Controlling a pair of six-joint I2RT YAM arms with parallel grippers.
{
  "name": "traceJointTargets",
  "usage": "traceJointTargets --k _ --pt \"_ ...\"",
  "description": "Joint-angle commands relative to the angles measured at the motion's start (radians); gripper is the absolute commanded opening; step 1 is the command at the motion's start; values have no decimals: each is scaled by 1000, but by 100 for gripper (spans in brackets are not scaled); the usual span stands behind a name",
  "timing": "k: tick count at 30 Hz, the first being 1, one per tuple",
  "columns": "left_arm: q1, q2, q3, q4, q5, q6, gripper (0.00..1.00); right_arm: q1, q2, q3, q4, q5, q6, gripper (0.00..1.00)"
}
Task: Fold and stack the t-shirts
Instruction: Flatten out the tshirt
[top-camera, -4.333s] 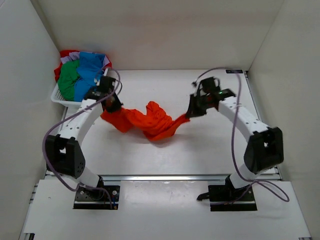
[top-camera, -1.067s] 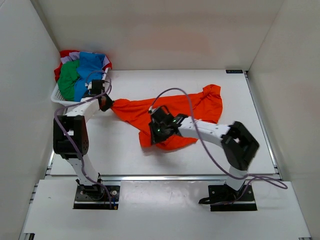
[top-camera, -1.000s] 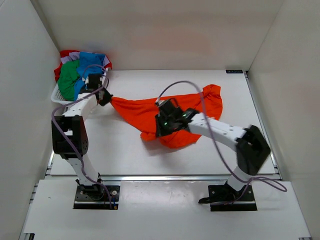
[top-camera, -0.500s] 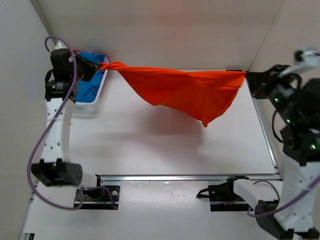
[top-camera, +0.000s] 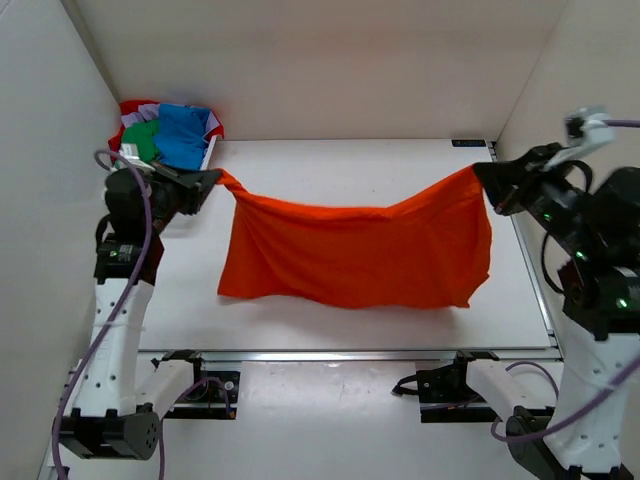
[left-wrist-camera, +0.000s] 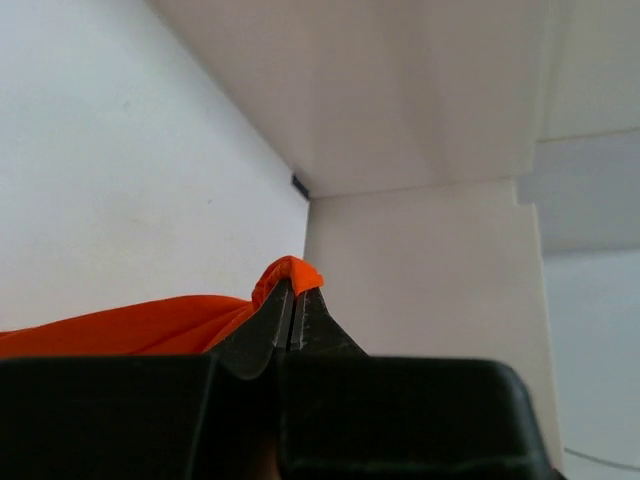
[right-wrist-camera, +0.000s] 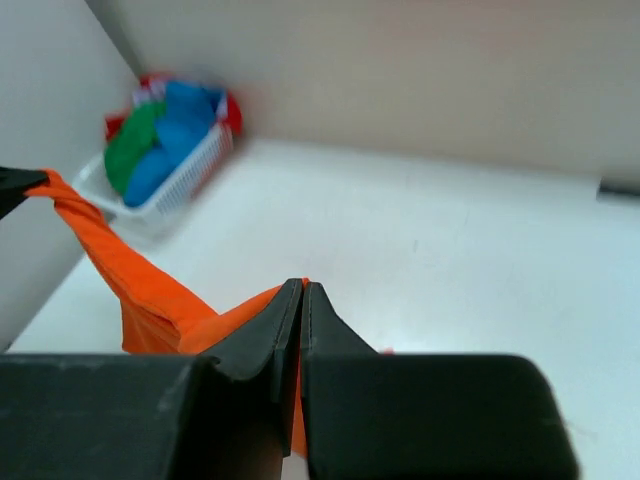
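Early going. The orange shirt (top-camera: 355, 250) hangs spread over the counter (top-camera: 330, 165), one top corner pinched in the left tool (top-camera: 218, 179), the other in the right tool (top-camera: 482, 174), both clenched on cloth. No fold made, no stack begun. Blue shirt (top-camera: 182, 135), green shirt (top-camera: 143, 141) and red shirt (top-camera: 133, 108) lie bunched in the basket (top-camera: 211, 152).

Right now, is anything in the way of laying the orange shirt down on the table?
Nothing visible. The left hand and right hand hold the orange shirt over the table; the basket sits in the far left corner.
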Motion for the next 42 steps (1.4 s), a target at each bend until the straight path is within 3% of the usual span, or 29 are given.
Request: traceJointTargets --k 1,4,5,6,8,10,18,24,28,32,42 --pt "1 20 -154 146 36 -136 0 37 40 -159 18 -39 -18 0" --pt "2 88 -172 120 -2 -72 3 88 54 -260 23 36 -53 0" --pt "7 97 -172 91 -18 -36 24 99 67 -289 14 48 -57 0" --pt "15 114 -184 82 -25 6 58 97 73 -302 3 56 -68 0" --pt "80 131 -227 83 -41 51 81 96 96 -351 -25 70 -76 0" --pt "111 126 -270 82 -61 92 91 93 106 -392 -39 103 -94 0" --pt "32 246 -340 118 -94 209 78 70 107 -549 -37 110 -122 0" --pt "-112 496 -184 158 -183 407 60 59 101 -639 18 74 -111 0" --pt "-168 675 -66 197 -209 527 64 94 127 -658 32 105 -93 0" --pt "-176 802 -6 229 -183 490 74 109 152 -656 44 100 -76 0" --pt "-206 976 39 304 -136 429 74 122 212 -672 81 108 -77 0"
